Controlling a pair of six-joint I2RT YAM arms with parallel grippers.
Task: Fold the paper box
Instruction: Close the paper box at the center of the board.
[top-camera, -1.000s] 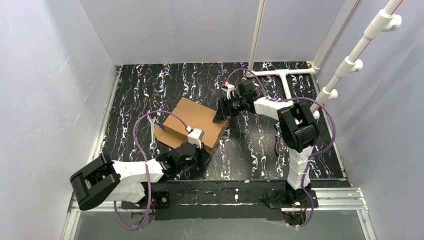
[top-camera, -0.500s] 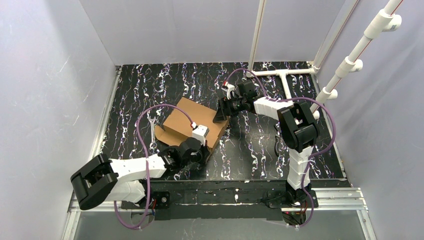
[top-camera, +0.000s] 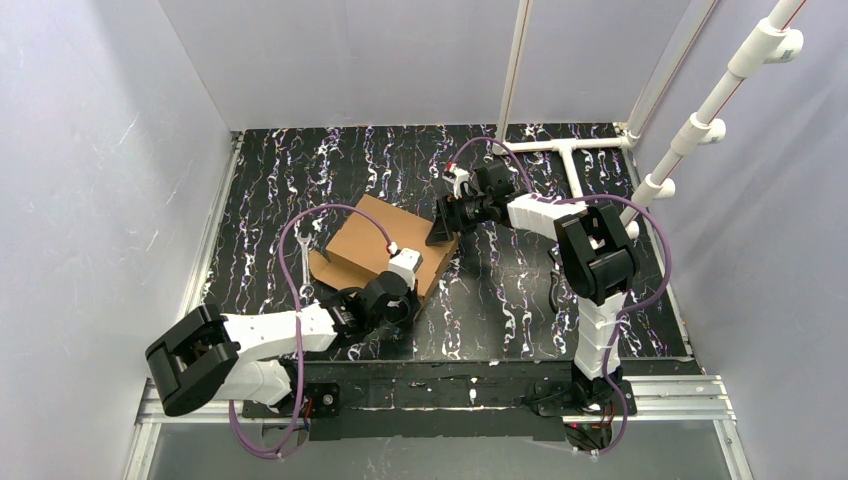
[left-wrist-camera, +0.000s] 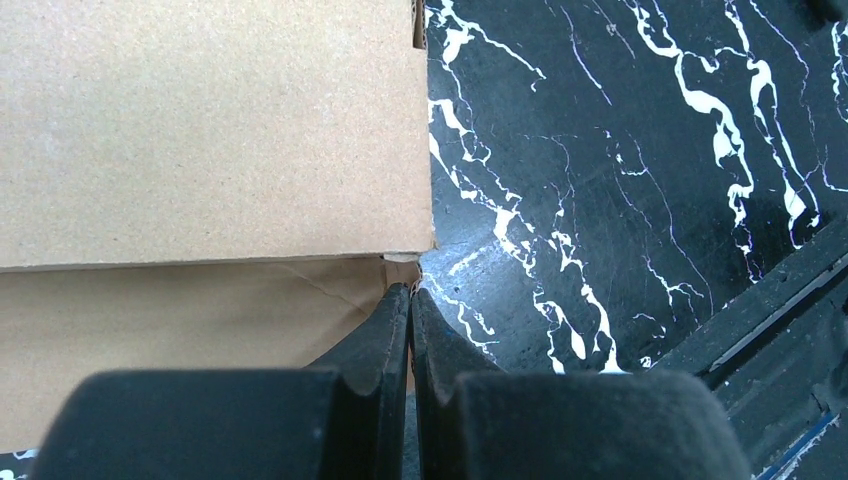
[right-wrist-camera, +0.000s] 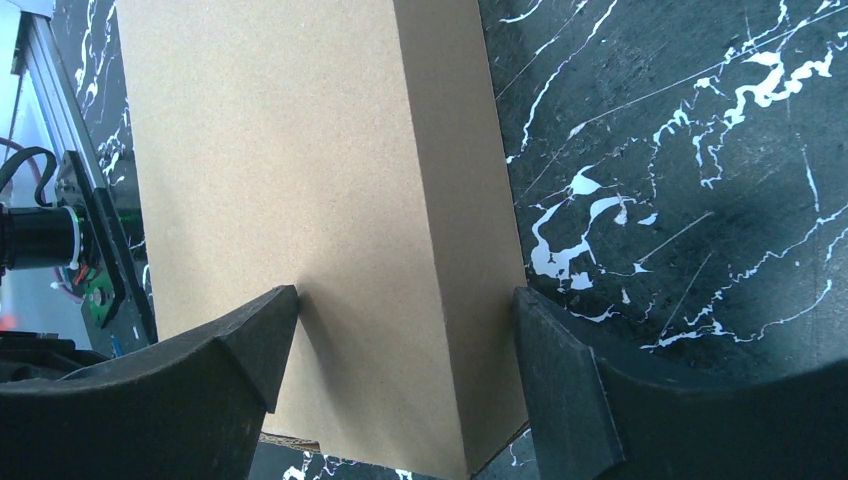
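Here's the paper box (top-camera: 385, 240), sitting lid down but not fully closed, flat on the table (top-camera: 500, 290), a touch left of the middle. The right claw (right-wrist-camera: 400, 310) is spread wide over the box's far right end, one finger on the top panel, the other just beside the side wall. It looks like bracing rather than a pinch. The left claw (left-wrist-camera: 410, 300) is pressed shut, tips right at the near corner where a lower flap peeks out under the lid edge. My call: that flap needs tucking, so push low and straight along the seam while the right claw pins the lid. Nothing shows of the box's inside. A wrench (top-camera: 304, 265) lies beside it, toward the table's left edge.
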